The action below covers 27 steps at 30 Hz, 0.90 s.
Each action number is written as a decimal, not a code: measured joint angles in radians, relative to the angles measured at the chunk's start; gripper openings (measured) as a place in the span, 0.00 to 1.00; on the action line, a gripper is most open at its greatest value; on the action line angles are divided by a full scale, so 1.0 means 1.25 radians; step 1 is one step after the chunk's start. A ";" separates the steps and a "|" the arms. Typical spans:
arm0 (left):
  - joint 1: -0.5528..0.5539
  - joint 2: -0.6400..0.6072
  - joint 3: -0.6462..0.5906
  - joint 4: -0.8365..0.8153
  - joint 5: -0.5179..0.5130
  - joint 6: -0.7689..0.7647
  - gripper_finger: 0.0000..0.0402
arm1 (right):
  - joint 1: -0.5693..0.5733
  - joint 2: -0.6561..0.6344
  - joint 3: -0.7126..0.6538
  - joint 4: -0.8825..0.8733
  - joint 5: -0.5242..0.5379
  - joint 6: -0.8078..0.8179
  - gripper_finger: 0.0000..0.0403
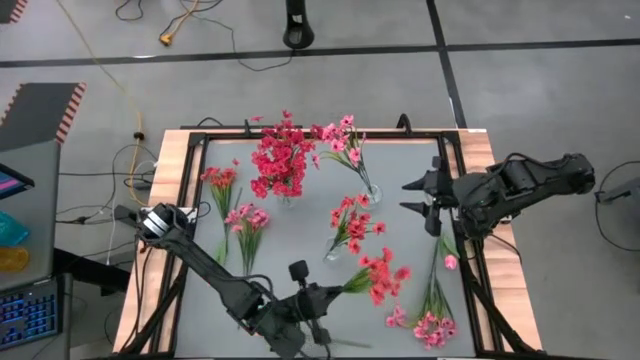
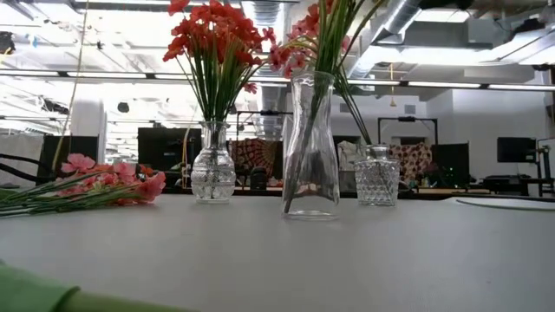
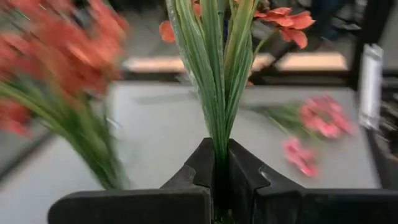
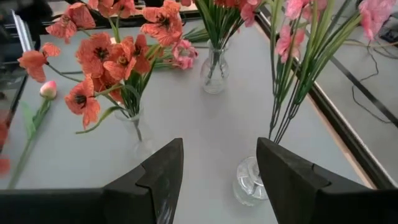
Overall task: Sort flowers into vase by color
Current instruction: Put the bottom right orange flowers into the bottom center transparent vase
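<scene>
Clamped between the left gripper's (image 3: 219, 186) closed fingers is the green stem bundle of a red flower spray (image 1: 380, 276), its blossoms in the air at about five o'clock over the table (image 1: 300, 235), pointing toward three. Light, springy and top-heavy by the look of it, it is best pinched low on the bunched stems, as here, since the blossoms would crush. Right gripper (image 1: 418, 205) hangs part open at three o'clock, near the vase of pink sprays (image 1: 371, 193)
</scene>
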 joint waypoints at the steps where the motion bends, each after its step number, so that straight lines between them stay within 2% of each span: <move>1: -0.005 -0.001 0.000 0.025 -0.033 0.036 0.01 | 0.000 -0.003 0.000 0.000 0.000 -0.010 0.57; 4: -0.014 -0.001 0.000 0.113 -0.102 0.164 0.01 | 0.000 -0.007 0.000 -0.001 0.000 -0.013 0.57; 9: -0.019 -0.001 -0.021 0.311 -0.117 0.359 0.01 | 0.000 -0.007 0.000 -0.006 0.000 -0.016 0.57; 14: -0.003 -0.001 -0.121 0.639 0.008 0.588 0.01 | 0.000 -0.007 0.000 -0.027 0.000 -0.015 0.57; 18: 0.019 -0.018 -0.239 0.929 0.073 0.716 0.01 | 0.000 -0.007 0.000 -0.035 0.000 -0.013 0.57; 22: 0.038 -0.087 -0.405 1.181 0.177 0.746 0.01 | 0.000 -0.007 0.000 -0.041 0.000 -0.013 0.57; 27: 0.089 -0.150 -0.598 1.416 0.393 0.700 0.01 | 0.000 -0.006 0.000 -0.040 0.000 -0.012 0.57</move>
